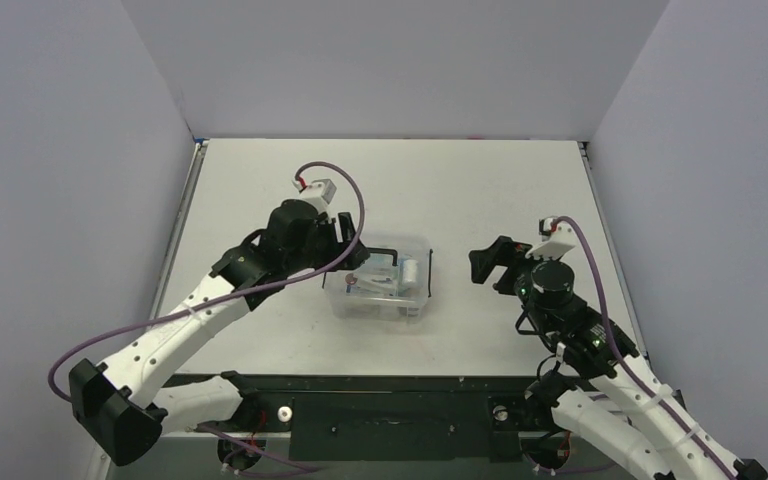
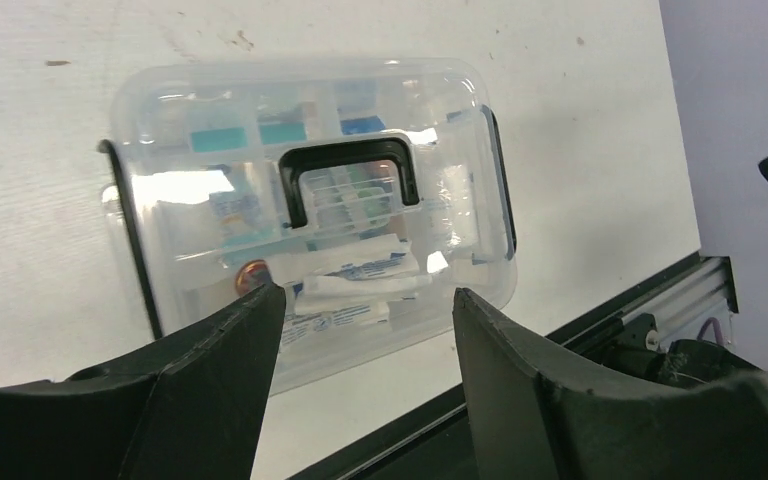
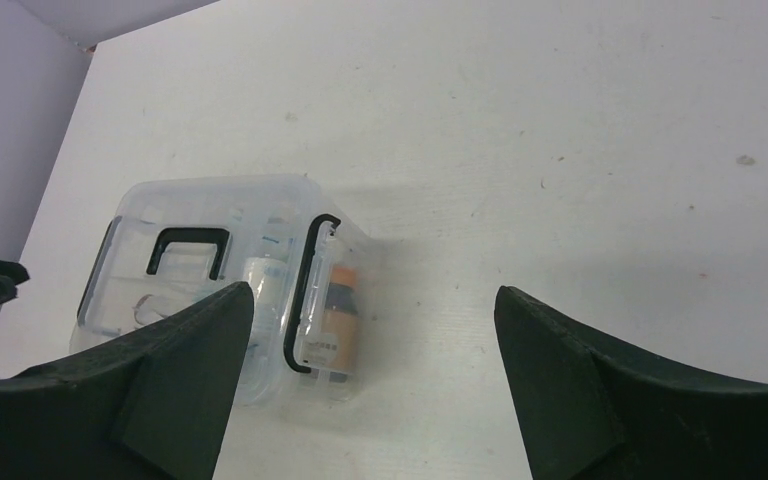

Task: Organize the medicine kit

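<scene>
left wrist: left gripper point(image 2: 367, 300) jaws partly spread, nothing between them; its tips frame one long side of the medicine kit point(image 2: 390, 332), can't tell if they touch. right gripper point(image 3: 372, 293) spread wide, empty, well apart from the kit's right end. kit sits mid table point(image 1: 500, 190) between the arms. clear box, lid point(image 2: 190, 110) on, black handle point(image 2: 348, 160) centred, black clips point(image 3: 310, 290) on the short ends, packets inside. long axis runs left-right in top view, slightly skewed.
</scene>
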Controlling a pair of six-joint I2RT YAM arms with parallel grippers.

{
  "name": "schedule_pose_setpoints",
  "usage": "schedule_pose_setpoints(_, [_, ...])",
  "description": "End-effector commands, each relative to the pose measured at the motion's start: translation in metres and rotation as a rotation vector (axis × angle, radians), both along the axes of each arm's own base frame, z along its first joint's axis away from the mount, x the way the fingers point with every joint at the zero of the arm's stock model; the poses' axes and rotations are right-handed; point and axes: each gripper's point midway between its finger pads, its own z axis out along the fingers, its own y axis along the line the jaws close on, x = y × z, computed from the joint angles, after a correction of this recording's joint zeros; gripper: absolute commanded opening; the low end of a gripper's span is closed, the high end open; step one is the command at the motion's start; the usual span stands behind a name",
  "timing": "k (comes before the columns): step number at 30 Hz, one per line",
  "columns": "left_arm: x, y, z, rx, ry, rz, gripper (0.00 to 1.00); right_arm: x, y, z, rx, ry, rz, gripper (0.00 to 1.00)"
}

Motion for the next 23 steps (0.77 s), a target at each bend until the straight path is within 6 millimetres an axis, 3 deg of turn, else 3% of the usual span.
schedule_pose_setpoints(1, [-0.002, 0.042, 0.020, 0.104, -0.089, 0.104, 0.61, -0.010, -0.022, 0.008, -0.026, -0.020, -0.059, 0.86])
schedule_pose_setpoints(12, [-0.027, 0.103, 0.032, 0.143, -0.190, 0.257, 0.62, -0.024, -0.051, -0.010, -0.005, 0.020, -0.192, 0.88])
schedule_pose_setpoints(23, [-0.040, 0.127, 0.031, 0.150, -0.220, 0.315, 0.64, -0.034, -0.063, -0.009, 0.000, -0.010, -0.213, 0.89])
